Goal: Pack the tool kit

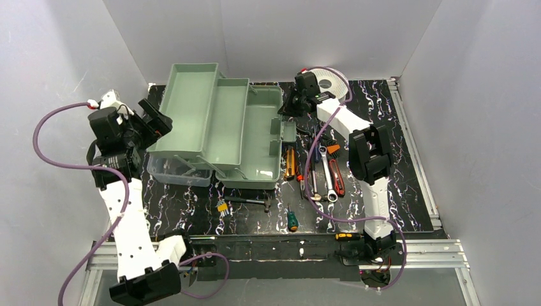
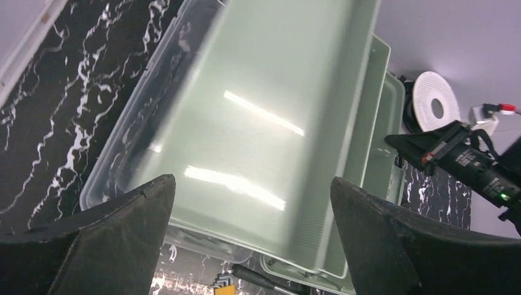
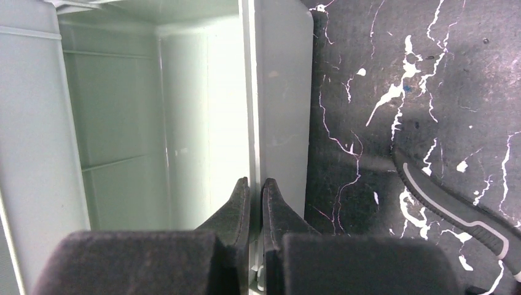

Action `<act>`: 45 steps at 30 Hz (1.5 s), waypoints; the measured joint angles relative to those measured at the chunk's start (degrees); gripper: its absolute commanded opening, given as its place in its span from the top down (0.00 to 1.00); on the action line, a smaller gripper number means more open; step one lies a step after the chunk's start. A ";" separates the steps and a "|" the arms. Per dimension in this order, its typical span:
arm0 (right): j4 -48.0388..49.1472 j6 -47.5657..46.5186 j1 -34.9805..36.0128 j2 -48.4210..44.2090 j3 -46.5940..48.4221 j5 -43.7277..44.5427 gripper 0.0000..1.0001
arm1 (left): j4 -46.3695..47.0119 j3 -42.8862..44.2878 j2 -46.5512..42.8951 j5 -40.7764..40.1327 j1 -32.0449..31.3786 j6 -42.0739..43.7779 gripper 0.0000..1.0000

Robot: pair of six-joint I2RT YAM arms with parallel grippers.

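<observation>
- Loose tools [image 1: 325, 175] lie on the black marbled mat [image 1: 408, 191], centre right of the top view, just right of the box. A green-handled screwdriver [image 1: 291, 218] lies nearer, lower centre.
- Left gripper [image 1: 153, 120], left of frame: jaws spread wide beside the top tray [image 1: 191, 108], holding nothing.
- Toolbox [image 1: 261, 150], upper centre: trays fanned out leftward over the clear lid [image 1: 172, 172], the compartments in view bare.
- Right gripper [image 1: 290, 105], upper centre: clenched on the base's thin right wall [image 3: 279, 92].
- Wire spool [image 1: 332, 83] just behind it.
- Step, as I judge it: box opened and steadied, loading not begun. Next move calls for letting go of the wall and reaching a tool.
</observation>
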 measured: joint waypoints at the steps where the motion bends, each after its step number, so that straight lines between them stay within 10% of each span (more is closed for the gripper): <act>1: -0.07 0.39 0.20 0.07 0.22 0.39 0.99 | 0.00 -0.33 0.72 -0.22 0.04 -0.26 0.02; 9: -0.26 2.69 -0.15 0.17 0.22 1.09 0.96 | -3.89 -5.42 0.98 -2.32 3.34 -5.51 0.02; 17: -0.52 4.42 -0.50 0.33 1.57 -2.08 0.34 | -3.69 -6.64 0.74 8.00 3.91 -6.97 0.02; 30: -1.64 -1.66 -1.81 -10.91 -4.07 -1.77 0.33 | -6.40 -15.74 -13.64 19.26 0.44 -12.83 0.02; 45: 2.58 -1.11 11.21 -36.68 -41.88 2.32 0.39 | -1.20 -37.94 -17.16 18.71 -5.79 -18.10 0.02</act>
